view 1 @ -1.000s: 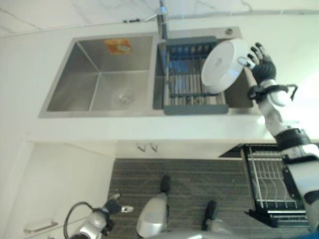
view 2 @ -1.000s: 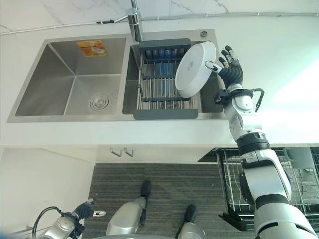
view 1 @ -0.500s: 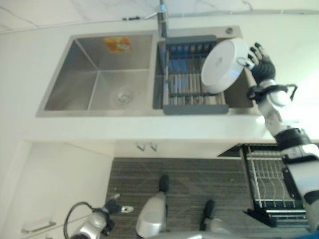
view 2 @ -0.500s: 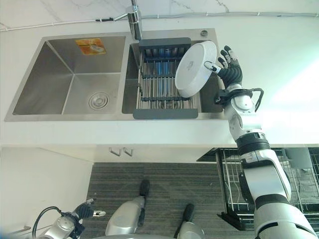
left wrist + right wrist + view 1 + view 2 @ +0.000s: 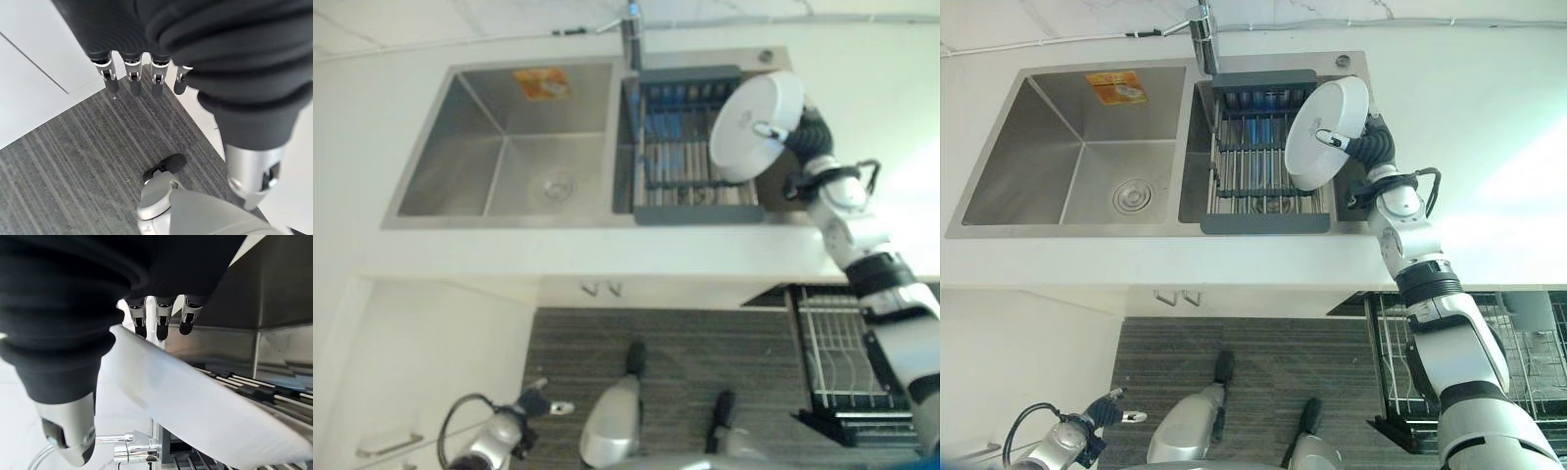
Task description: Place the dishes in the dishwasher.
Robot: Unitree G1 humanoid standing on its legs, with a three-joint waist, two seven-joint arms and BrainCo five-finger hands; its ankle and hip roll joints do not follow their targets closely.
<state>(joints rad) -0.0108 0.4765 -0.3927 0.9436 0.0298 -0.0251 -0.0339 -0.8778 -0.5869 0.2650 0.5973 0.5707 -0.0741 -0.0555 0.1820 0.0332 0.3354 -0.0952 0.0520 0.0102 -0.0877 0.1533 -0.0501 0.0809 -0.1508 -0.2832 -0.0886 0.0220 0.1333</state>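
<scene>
- the right hand (image 5: 1368,140) reaches over the right side of the double sink (image 5: 1058,211) and is open around a white dish's rim, not yet gripping it, thumb on the face turned toward the head camera and fingers (image 5: 160,322) behind it.
- in the right wrist view the dish (image 5: 195,406) runs as a broad white band between the thumb (image 5: 68,433) and the dark-tipped fingers, with the hand still open around it.
- the dish is tilted up on edge above the right basin, its underside facing the head camera.
- its lower edge sits over the right end of the grey drying rack (image 5: 1258,147) that lies across that basin; whether it touches the rack's bars is hard to tell from these views.
- blue reflections show through the far part of the rack.
- the faucet (image 5: 1204,37) rises behind the divide between the two basins.
- the left basin has a round drain (image 5: 1133,196) on its floor and an orange sticker (image 5: 1117,86) on its far wall.
- white countertop (image 5: 1489,117) surrounds the sink.
- below the counter edge on the robot's right, a pulled-out dishwasher rack (image 5: 1400,362) of wire shows behind the right arm.
- the left hand (image 5: 142,73) hangs low at the robot's left side above the dark striped floor mat (image 5: 73,171), its fingers straight and relaxed, holding nothing.
</scene>
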